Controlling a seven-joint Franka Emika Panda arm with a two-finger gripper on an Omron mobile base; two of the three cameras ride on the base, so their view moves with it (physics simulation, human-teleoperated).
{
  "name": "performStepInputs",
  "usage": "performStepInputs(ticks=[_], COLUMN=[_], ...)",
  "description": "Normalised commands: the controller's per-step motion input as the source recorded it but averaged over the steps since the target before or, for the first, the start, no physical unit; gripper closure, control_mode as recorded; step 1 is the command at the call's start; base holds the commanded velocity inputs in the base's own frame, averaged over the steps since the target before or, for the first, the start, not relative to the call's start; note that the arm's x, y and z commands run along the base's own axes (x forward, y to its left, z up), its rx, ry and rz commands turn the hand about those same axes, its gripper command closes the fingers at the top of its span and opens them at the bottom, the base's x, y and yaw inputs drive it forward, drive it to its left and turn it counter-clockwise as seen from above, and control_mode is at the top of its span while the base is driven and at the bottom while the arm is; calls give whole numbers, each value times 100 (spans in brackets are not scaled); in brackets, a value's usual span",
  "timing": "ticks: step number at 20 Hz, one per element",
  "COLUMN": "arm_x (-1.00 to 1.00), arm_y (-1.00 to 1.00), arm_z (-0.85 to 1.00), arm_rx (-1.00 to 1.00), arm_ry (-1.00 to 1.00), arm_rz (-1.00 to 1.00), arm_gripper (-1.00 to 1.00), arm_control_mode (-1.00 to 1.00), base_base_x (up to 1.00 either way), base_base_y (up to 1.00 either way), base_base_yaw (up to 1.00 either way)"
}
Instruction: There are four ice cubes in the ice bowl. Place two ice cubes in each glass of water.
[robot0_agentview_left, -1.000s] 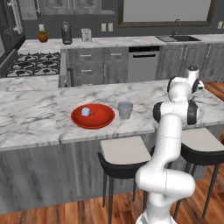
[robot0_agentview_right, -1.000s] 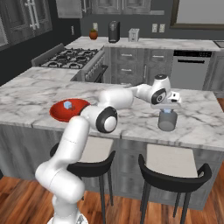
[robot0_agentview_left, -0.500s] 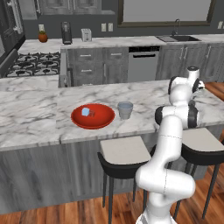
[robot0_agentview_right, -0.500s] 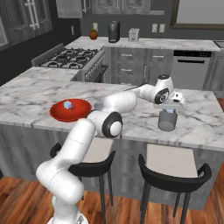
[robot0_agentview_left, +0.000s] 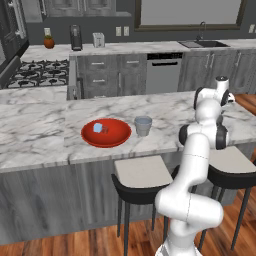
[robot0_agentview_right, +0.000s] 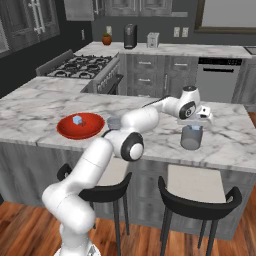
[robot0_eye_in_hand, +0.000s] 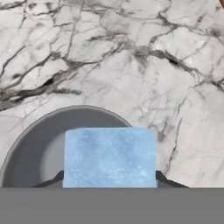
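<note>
Ice cube (robot0_eye_in_hand: 109, 157): in the claw (robot0_agentview_right: 194, 122), right above a glass.
Claw: closed on that ice cube.
Glass under claw (robot0_agentview_right: 191, 137): on the marble table (robot0_agentview_left: 40, 130).
Red bowl (robot0_agentview_left: 106, 132): one cube (robot0_agentview_left: 98, 128) inside.
Other glass (robot0_agentview_left: 143, 126): just beside the bowl.

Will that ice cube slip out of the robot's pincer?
Maybe. The ice cube looks frosted and matte, which doesn't tell how slippery it is. Its flat sides give the pincer a fair hold. It hangs right above the glass, so a slip would likely land inside.
</note>
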Motion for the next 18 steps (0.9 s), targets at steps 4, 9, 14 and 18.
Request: performStepInputs(ticks=[4, 9, 14, 18], arm_x=[-2, -1, -10, -33], arm_y=[0, 0, 2, 0], arm_z=[-5, -11, -1, 0], arm_rx=[0, 0, 0, 0], arm_ry=[0, 0, -2, -10], arm_rz=[0, 0, 0, 0], arm_gripper=[100, -100, -100, -100], arm_control_mode=[-100, -100, -100, -100], base_base_x=[0, 0, 0, 0], base_base_y=[0, 0, 0, 0], base_base_yaw=[0, 0, 0, 0])
